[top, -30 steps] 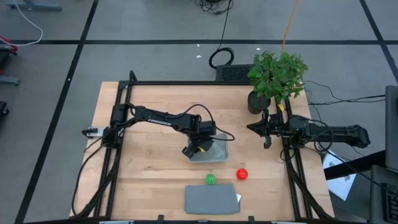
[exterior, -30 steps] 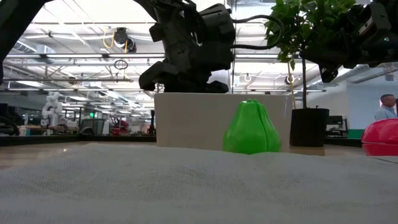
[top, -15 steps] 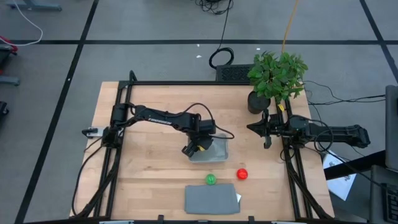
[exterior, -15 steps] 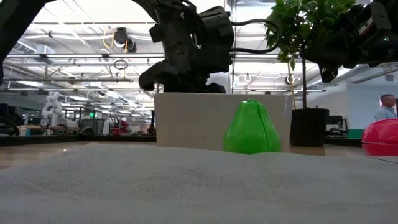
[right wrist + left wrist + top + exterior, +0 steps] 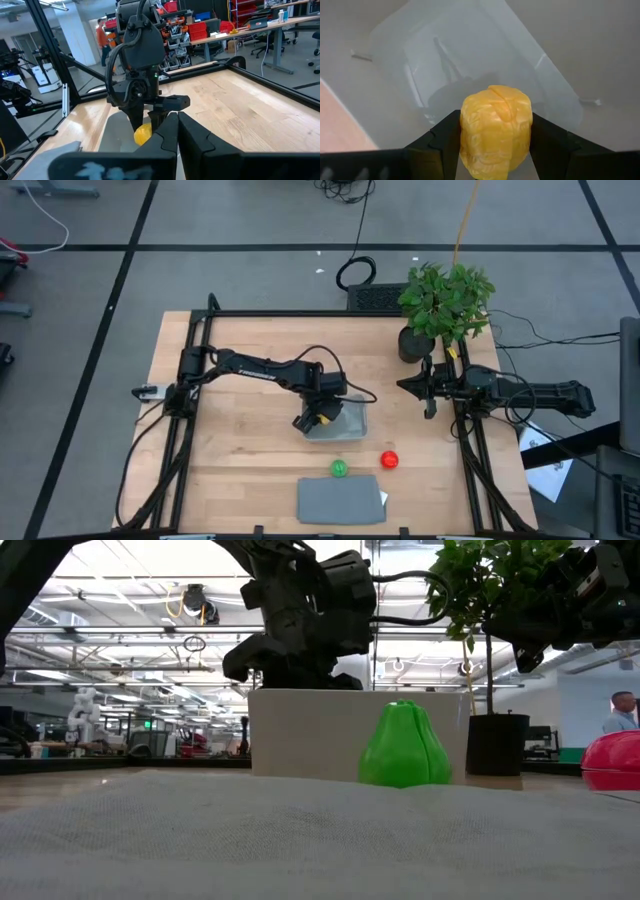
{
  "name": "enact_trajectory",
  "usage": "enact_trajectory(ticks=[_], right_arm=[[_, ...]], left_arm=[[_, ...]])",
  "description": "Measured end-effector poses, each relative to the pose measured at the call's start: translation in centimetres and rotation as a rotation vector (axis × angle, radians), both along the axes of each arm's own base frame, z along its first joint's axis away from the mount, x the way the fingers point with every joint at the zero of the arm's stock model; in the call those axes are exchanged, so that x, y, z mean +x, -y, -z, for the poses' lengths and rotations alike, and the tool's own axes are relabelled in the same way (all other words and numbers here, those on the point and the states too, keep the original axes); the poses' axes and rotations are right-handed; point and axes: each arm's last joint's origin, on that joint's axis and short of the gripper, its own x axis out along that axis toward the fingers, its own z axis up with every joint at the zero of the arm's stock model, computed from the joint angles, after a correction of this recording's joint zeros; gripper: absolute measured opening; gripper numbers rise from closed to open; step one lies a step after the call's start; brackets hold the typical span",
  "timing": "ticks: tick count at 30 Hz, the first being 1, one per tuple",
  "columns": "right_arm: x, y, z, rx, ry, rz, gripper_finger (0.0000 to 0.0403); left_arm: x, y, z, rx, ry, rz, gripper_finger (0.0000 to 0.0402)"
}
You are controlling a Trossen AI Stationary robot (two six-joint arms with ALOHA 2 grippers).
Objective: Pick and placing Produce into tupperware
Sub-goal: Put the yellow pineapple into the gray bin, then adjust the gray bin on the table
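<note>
Presently, the left gripper [image 5: 313, 420] is extended to the table's centre and hangs above the left edge of the tupperware [image 5: 345, 420]. Its fingers [image 5: 445, 137] are closed against both sides of the yellow produce [image 5: 495, 131], which is gripped firmly and held in the air. In the left wrist view the clear box [image 5: 470, 55] lies directly beneath the held piece, its floor bare where visible. In the right wrist view the same yellow piece [image 5: 143, 133] shows between the left arm's fingers, just over the box.

In front of the tupperware, nearer the table's front edge, the green produce [image 5: 340, 468] stands upright on the wood, apart from the box. In the low view it [image 5: 404, 745] appears before the box's pale wall [image 5: 310, 735]. The red produce [image 5: 389, 460] sits to the right of the green one, the two near each other without touching. A flat grey cloth [image 5: 340, 499] lies at the front edge, just in front of the green piece.

At the right side, the right gripper [image 5: 418, 385] waits above the table's edge, well apart from the box; its fingers [image 5: 190, 137] lie pressed together with nothing between them. A potted plant [image 5: 445, 305] stands at the far right corner, just behind that gripper.
</note>
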Motion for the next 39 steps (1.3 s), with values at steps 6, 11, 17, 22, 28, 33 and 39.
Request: enact_trajectory(ticks=[6,11,17,22,28,33,39], right_arm=[[0.0,0.0,0.0,0.0,0.0,0.0,0.0],[0.0,0.0,0.0,0.001,-0.003,0.0,0.0],[0.0,0.0,0.0,0.001,-0.005,0.0,0.0],[0.0,0.0,0.0,0.001,-0.005,0.0,0.0],[0.0,0.0,0.0,0.001,-0.005,0.0,0.0],[0.0,0.0,0.0,0.001,-0.005,0.0,0.0],[0.0,0.0,0.0,0.0,-0.005,0.0,0.0]], left_arm=[[0.1,0.0,0.9,-0.015,-0.04,-0.013,0.0213],[0.1,0.0,1.4,-0.016,-0.058,-0.008,0.0234],[0.1,0.0,1.3,-0.006,-0.051,-0.009,0.0235],[0.1,0.0,1.3,0.0,-0.055,-0.017,0.0248],[0.1,0.1,1.2,0.039,-0.05,-0.01,0.0271],[0.3,0.4,0.3,0.097,-0.047,0.005,0.0278],[1.1,1.3,-1.3,0.104,-0.001,0.034,0.0274]])
